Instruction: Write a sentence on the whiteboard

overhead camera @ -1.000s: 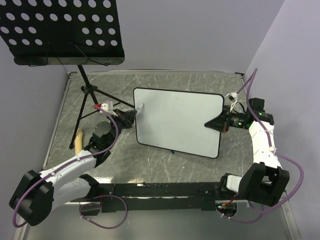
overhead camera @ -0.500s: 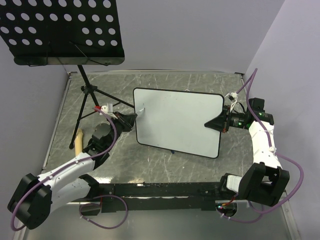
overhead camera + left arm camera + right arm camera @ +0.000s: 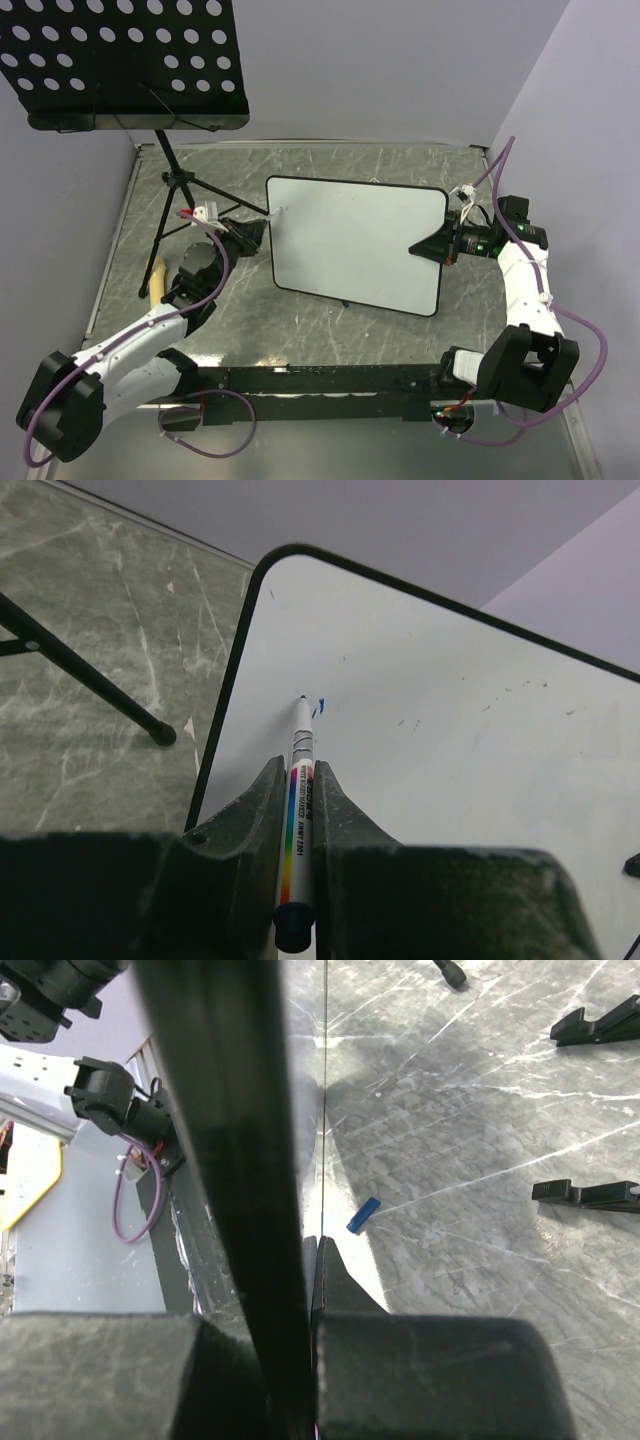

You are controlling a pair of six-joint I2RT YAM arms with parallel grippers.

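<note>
The whiteboard (image 3: pixel 355 245) sits in the middle of the grey marbled desk (image 3: pixel 320 165), a bit skewed, with its long sides running left to right. Its face is almost bare. From the left wrist camera I can make out only a short blue stroke (image 3: pixel 318 707) near the upper left corner, plus a few tiny specks further right.

The left fingers (image 3: pixel 255 820) are clamped on a white marker (image 3: pixel 297 780) with a rainbow stripe down its barrel and a dark end cap. The marker points away from the wrist, and its tip is at the board's surface just inside the black frame, right beside the blue stroke. I can't say for sure whether the tip is actually touching.

The right fingers (image 3: pixel 435 246) are closed on the board's right edge, about halfway along that side. In the right wrist view the black frame runs edge-on between them.

A small blue piece (image 3: pixel 363 1214) lies on the desk close to the board's near edge, and two black foot pieces (image 3: pixel 585 1193) lie further off. At the back left stands a black perforated music-stand tray (image 3: pixel 120 60) on a tripod (image 3: pixel 168 190). One of its rubber-tipped legs ends on the desk close to the board's left edge. A tan handle-like object (image 3: pixel 157 278) lies by the left arm.
</note>
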